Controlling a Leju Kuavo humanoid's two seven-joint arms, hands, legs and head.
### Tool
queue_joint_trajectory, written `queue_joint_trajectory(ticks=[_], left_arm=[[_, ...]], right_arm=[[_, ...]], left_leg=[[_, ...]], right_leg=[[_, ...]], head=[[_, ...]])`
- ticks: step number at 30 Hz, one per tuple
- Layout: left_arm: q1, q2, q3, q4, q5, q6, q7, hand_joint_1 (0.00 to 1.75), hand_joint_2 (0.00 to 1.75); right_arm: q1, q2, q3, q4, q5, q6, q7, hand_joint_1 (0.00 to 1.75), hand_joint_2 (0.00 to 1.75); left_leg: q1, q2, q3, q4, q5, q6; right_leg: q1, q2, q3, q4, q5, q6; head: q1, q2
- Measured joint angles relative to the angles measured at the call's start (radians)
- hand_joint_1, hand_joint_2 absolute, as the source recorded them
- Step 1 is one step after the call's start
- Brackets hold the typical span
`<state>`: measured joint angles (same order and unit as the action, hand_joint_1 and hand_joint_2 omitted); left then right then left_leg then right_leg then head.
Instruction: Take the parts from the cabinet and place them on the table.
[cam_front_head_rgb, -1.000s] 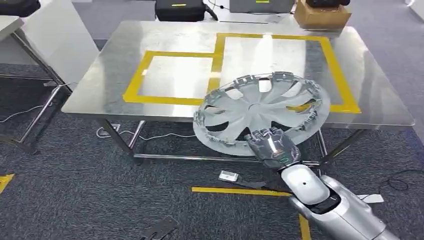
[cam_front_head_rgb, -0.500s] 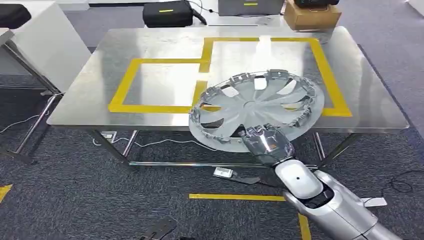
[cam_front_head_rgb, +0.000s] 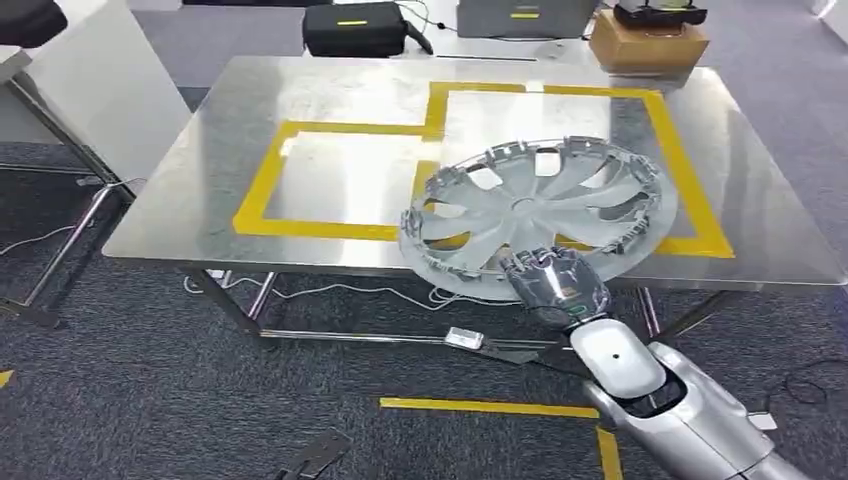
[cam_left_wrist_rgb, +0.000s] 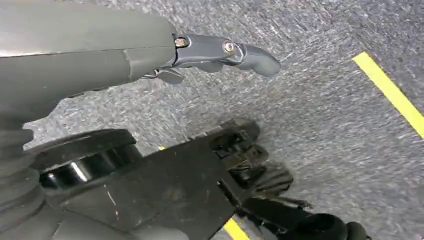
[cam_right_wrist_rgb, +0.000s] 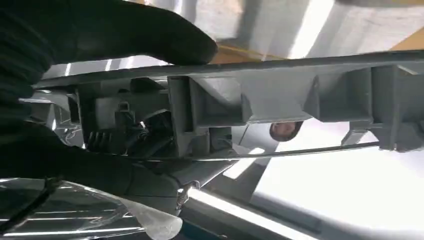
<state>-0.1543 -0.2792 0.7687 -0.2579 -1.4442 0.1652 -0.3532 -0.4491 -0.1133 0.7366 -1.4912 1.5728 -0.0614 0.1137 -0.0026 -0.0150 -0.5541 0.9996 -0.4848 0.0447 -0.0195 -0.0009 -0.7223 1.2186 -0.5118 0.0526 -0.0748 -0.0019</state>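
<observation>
One hubcap (cam_front_head_rgb: 538, 212) is the part in hand. The right hand (cam_front_head_rgb: 552, 281) grips it at the near rim, so that most of the disc reaches forward over the near edge of the table (cam_front_head_rgb: 330, 90), over the front of the right-hand tape square. It hangs above the table, slightly tilted, probably to clear the edge before it goes down inside the yellow tape (cam_front_head_rgb: 688, 170) square. It is not yet released. The left hand (cam_left_wrist_rgb: 220, 52) hangs over the carpet with its fingers apart and holds nothing.
</observation>
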Motion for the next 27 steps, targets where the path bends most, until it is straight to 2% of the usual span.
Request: queue_joint_trajectory(ticks=[1, 2, 3, 4, 5, 6, 8, 9, 11, 12, 13, 14, 15, 16, 17, 18, 19, 20, 21, 22, 23, 24, 25, 27], left_arm=[[0.0, -0.001, 0.0, 0.0, 0.0, 0.0, 0.0, 0.0, 1.75], [0.0, -0.002, 0.0, 0.0, 0.0, 0.0, 0.0, 0.0, 1.75], [-0.003, 0.0, 0.0, 0.0, 0.0, 0.0, 0.0, 0.0, 1.75], [-0.004, -0.001, 0.0, 0.0, 0.0, 0.0, 0.0, 0.0, 1.75], [-0.004, 0.0, 0.0, 0.0, 0.001, 0.0, 0.0, 0.0, 1.75], [-0.004, -0.001, 0.0, 0.0, 0.002, 0.001, 0.0, 0.0, 1.75], [-0.003, 0.001, 0.0, 0.0, 0.009, 0.003, 0.0, 0.0, 1.75], [-0.003, 0.001, 0.0, 0.0, 0.011, 0.006, 0.0, 0.0, 1.75], [-0.002, 0.003, 0.0, 0.0, 0.014, 0.008, 0.0, 0.0, 1.75], [0.0, 0.004, 0.0, 0.0, 0.017, 0.008, 0.0, 0.0, 1.75], [0.002, 0.005, 0.0, 0.0, 0.018, 0.008, 0.0, 0.0, 1.75], [0.005, 0.005, 0.0, 0.0, 0.019, 0.008, 0.0, 0.0, 1.75], [0.006, 0.006, 0.0, 0.0, 0.019, 0.008, -0.001, 0.0, 1.75], [0.006, 0.006, 0.0, 0.0, 0.021, 0.008, -0.001, 0.0, 1.75], [0.005, 0.007, 0.0, 0.0, 0.022, 0.008, -0.002, 0.0, 1.75], [0.005, 0.01, 0.0, 0.0, 0.025, 0.008, -0.002, 0.0, 1.75], [0.005, 0.01, 0.0, 0.0, 0.026, 0.009, -0.002, 0.0, 1.75], [0.004, 0.01, 0.0, 0.0, 0.029, 0.01, -0.002, 0.0, 1.75], [0.004, 0.012, 0.0, 0.0, 0.029, 0.011, -0.002, 0.0, 1.75], [0.004, 0.013, 0.0, 0.0, 0.031, 0.013, -0.002, 0.0, 1.75], [0.006, 0.011, 0.0, 0.0, 0.032, 0.013, -0.003, 0.0, 1.75], [0.006, 0.011, 0.0, 0.0, 0.032, 0.013, -0.003, 0.0, 1.75], [0.005, 0.011, 0.0, 0.0, 0.033, 0.013, -0.003, 0.0, 1.75], [0.005, 0.01, 0.0, 0.0, 0.035, 0.013, -0.003, 0.0, 1.75]], right_arm=[[0.0, 0.0, 0.0, 0.0, 0.0, 0.0, 0.0, 1.66, 1.75], [0.0, 0.0, -0.001, 0.0, 0.0, 0.0, 0.0, 1.66, 1.75], [-0.002, -0.003, -0.002, 0.0, 0.0, 0.0, 0.0, 1.66, 1.75], [-0.004, -0.003, -0.003, -0.004, 0.0, -0.001, 0.002, 1.66, 1.75], [-0.002, -0.003, -0.003, -0.007, 0.0, -0.001, 0.012, 1.66, 1.75], [0.003, -0.004, -0.004, -0.008, 0.0, -0.001, 0.023, 1.66, 1.75], [0.018, -0.013, -0.017, -0.014, -0.001, -0.003, 0.041, 1.66, 1.75], [0.028, -0.018, -0.03, -0.021, -0.001, -0.007, 0.047, 1.66, 1.75], [0.043, -0.027, -0.045, -0.03, 0.0, -0.024, 0.052, 1.66, 1.75], [0.051, -0.034, -0.05, -0.034, 0.0, -0.029, 0.054, 1.66, 1.75], [0.06, -0.038, -0.051, -0.037, 0.0, -0.03, 0.056, 1.66, 1.75], [0.069, -0.04, -0.054, -0.039, 0.0, -0.03, 0.057, 1.66, 1.75], [0.076, -0.042, -0.056, -0.039, 0.0, -0.03, 0.06, 1.66, 1.75], [0.082, -0.044, -0.056, -0.042, 0.0, -0.03, 0.066, 1.66, 1.75], [0.085, -0.046, -0.056, -0.047, -0.001, -0.031, 0.07, 1.66, 1.75], [0.087, -0.049, -0.057, -0.048, 0.0, -0.032, 0.074, 1.66, 1.75], [0.087, -0.053, -0.059, -0.052, 0.0, -0.035, 0.078, 1.66, 1.75], [0.089, -0.056, -0.062, -0.057, 0.0, -0.039, 0.084, 1.66, 1.75], [0.094, -0.06, -0.065, -0.061, 0.0, -0.039, 0.085, 1.66, 1.75], [0.099, -0.064, -0.068, -0.066, 0.0, -0.039, 0.088, 1.66, 1.75], [0.107, -0.069, -0.072, -0.075, -0.001, -0.038, 0.093, 1.66, 1.75], [0.108, -0.078, -0.074, -0.079, -0.001, -0.038, 0.097, 1.66, 1.75], [0.109, -0.081, -0.074, -0.082, -0.001, -0.039, 0.103, 1.66, 1.75], [0.117, -0.091, -0.074, -0.094, 0.0, -0.045, 0.116, 1.66, 1.75]], left_leg=[[0.0, 0.0, 0.013, 0.001, -0.009, -0.004], [0.0, 0.0, 0.023, 0.002, -0.019, -0.009], [-0.008, 0.0, 0.019, 0.005, -0.027, -0.017], [-0.008, 0.0, 0.014, 0.01, -0.029, -0.02], [-0.008, 0.0, 0.017, 0.007, -0.029, -0.023], [-0.007, 0.0, 0.02, 0.003, -0.031, -0.027], [-0.005, 0.002, 0.02, 0.014, -0.048, -0.038], [-0.005, 0.004, 0.002, 0.06, -0.066, -0.046], [0.002, 0.005, -0.093, 0.232, -0.132, -0.056], [0.003, 0.005, -0.141, 0.31, -0.15, -0.057], [0.003, 0.005, -0.17, 0.342, -0.143, -0.058], [0.003, 0.005, -0.175, 0.329, -0.11, -0.056], [0.003, 0.005, -0.162, 0.273, -0.054, -0.051], [0.001, 0.005, -0.134, 0.181, 0.018, -0.041], [-0.003, 0.005, -0.107, 0.093, 0.076, -0.029], [-0.008, 0.006, -0.092, 0.075, 0.067, -0.018], [-0.014, 0.007, -0.086, 0.055, 0.068, -0.012], [-0.014, 0.008, -0.079, 0.044, 0.052, -0.007], [-0.016, 0.008, -0.076, 0.036, 0.04, -0.005], [-0.015, 0.007, -0.072, 0.025, 0.04, -0.003], [0.0, 0.007, -0.053, 0.001, 0.044, -0.006], [-0.001, 0.006, -0.043, -0.007, 0.042, -0.003], [-0.001, 0.006, -0.04, -0.007, 0.04, 0.0], [-0.002, 0.006, -0.03, -0.007, 0.028, 0.003]], right_leg=[[-0.001, -0.001, 0.036, -0.094, 0.059, -0.001], [-0.001, -0.002, 0.066, -0.177, 0.095, -0.001], [0.003, -0.001, 0.091, -0.181, 0.075, -0.001], [0.002, 0.002, 0.094, -0.197, 0.063, -0.014], [0.003, 0.003, 0.092, -0.199, 0.061, -0.018], [0.006, 0.003, 0.092, -0.197, 0.055, -0.027], [-0.003, 0.003, 0.106, -0.202, 0.049, -0.036], [-0.003, 0.001, 0.113, -0.202, 0.044, -0.044], [-0.003, 0.001, 0.122, -0.202, 0.034, -0.05], [-0.003, 0.002, 0.128, -0.202, 0.028, -0.05], [-0.003, 0.004, 0.137, -0.202, 0.021, -0.05], [-0.002, 0.006, 0.148, -0.202, 0.013, -0.049], [-0.001, 0.008, 0.161, -0.202, 0.005, -0.048], [0.001, 0.009, 0.176, -0.202, -0.004, -0.046], [0.002, 0.009, 0.188, -0.204, -0.012, -0.045], [0.002, 0.009, 0.191, -0.208, -0.019, -0.041], [0.004, 0.012, 0.194, -0.207, -0.022, -0.034], [0.001, 0.01, 0.191, -0.208, -0.023, -0.027], [0.0, 0.008, 0.191, -0.213, -0.026, -0.021], [0.002, 0.004, 0.197, -0.22, -0.027, -0.014], [0.0, 0.002, 0.19, -0.216, -0.037, -0.01], [0.002, 0.002, 0.18, -0.188, -0.046, -0.007], [0.002, 0.003, 0.143, -0.124, -0.071, -0.005], [-0.001, 0.002, 0.042, 0.037, -0.121, 0.002]], head=[[-0.001, 0.0], [0.0, 0.0], [0.003, 0.0], [0.004, 0.0], [-0.008, 0.0], [-0.009, 0.0], [-0.009, 0.0], [-0.014, 0.0], [-0.014, 0.0], [-0.013, 0.0], [-0.014, 0.0], [-0.014, 0.0], [-0.014, 0.0], [-0.014, 0.0], [-0.013, 0.0], [-0.01, 0.0], [-0.01, 0.0], [-0.012, 0.0], [-0.012, 0.0], [-0.011, 0.0], [-0.011, 0.0], [-0.006, 0.0], [-0.004, 0.0], [-0.005, 0.0]])
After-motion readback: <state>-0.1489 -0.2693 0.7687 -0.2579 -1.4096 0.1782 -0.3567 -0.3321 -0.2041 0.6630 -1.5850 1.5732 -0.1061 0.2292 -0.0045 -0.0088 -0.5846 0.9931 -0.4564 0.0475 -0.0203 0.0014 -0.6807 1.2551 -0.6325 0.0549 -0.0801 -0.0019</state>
